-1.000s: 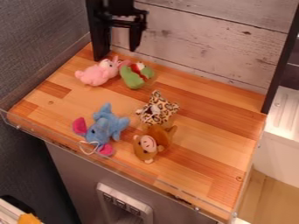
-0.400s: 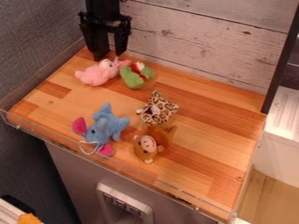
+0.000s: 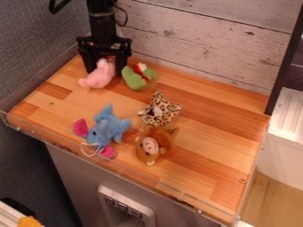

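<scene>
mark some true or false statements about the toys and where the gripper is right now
1. The gripper is at the pink toy, its fingers on either side. True.
2. The green toy is between the fingers. False: it lies outside them, beside the pink toy.
3. The leopard-print toy lies next to the brown monkey. True.
4. The blue toy is against the plank wall. False: it lies near the front of the wooden surface.
</scene>
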Controlling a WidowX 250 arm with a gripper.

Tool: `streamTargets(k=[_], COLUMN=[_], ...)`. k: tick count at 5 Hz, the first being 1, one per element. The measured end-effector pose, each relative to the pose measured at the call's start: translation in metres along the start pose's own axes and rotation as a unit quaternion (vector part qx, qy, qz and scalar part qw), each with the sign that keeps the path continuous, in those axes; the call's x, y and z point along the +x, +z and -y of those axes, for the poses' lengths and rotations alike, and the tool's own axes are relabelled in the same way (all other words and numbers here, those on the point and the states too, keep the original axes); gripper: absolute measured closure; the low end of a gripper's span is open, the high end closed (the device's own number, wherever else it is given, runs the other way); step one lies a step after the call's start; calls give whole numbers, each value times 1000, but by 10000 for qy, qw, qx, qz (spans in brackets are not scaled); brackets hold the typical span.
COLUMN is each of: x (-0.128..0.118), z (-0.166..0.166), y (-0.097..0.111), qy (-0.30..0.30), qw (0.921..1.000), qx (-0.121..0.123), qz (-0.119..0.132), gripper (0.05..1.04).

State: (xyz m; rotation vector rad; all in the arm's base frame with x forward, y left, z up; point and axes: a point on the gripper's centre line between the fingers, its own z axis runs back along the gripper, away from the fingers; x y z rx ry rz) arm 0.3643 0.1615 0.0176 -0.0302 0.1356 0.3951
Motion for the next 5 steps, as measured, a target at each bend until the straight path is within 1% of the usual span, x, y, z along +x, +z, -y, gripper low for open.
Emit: streamTargets(k=[1, 2, 3, 4, 5], x=[0, 1, 2, 3, 7], z=[-8, -8, -8, -9, -7], y=[-7, -10, -9, -9, -7], qy=[255, 66, -331, -847, -1095], qw=[9996, 9999, 9992, 9961, 9935], qx=[3, 43, 69, 133, 163], qz=[77, 152, 211, 224, 280], gripper=[85, 160, 419, 531, 544])
